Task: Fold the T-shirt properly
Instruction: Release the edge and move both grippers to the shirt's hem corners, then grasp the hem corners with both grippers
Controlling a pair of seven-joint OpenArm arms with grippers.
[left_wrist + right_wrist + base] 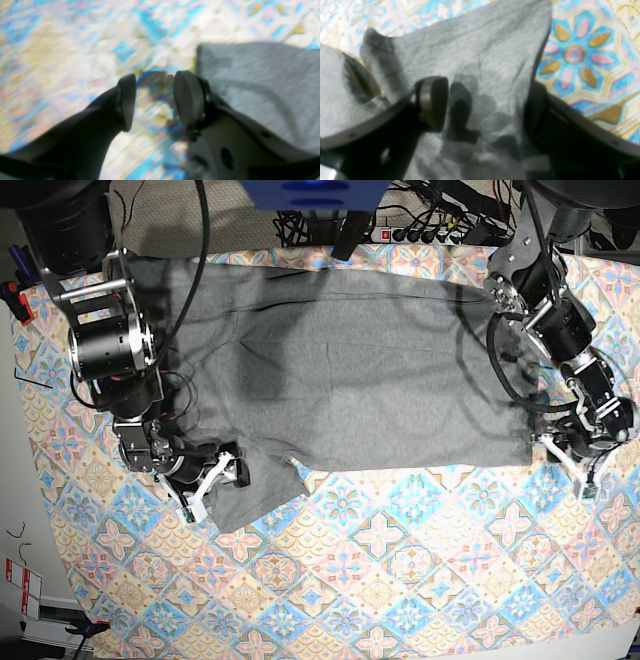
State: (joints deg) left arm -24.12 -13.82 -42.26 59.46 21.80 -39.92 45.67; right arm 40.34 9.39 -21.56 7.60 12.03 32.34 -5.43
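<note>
The grey T-shirt (pixel 340 380) lies spread flat across the far half of the table, with one sleeve sticking out toward the near left. My right gripper (pixel 215 483) sits on that sleeve. In the right wrist view its jaws (pixel 485 107) stand wide open, with wrinkled grey T-shirt (pixel 482 50) cloth lying between them, not pinched. My left gripper (pixel 578 470) hovers just off the shirt's near right corner. In the left wrist view it is open (pixel 155 100) over bare tablecloth, and the T-shirt's corner (pixel 262 75) lies right beside one finger.
A patterned pastel tablecloth (pixel 400 580) covers the table, bare in the near half. Cables hang over the far edge. Both arm bases stand at the far corners.
</note>
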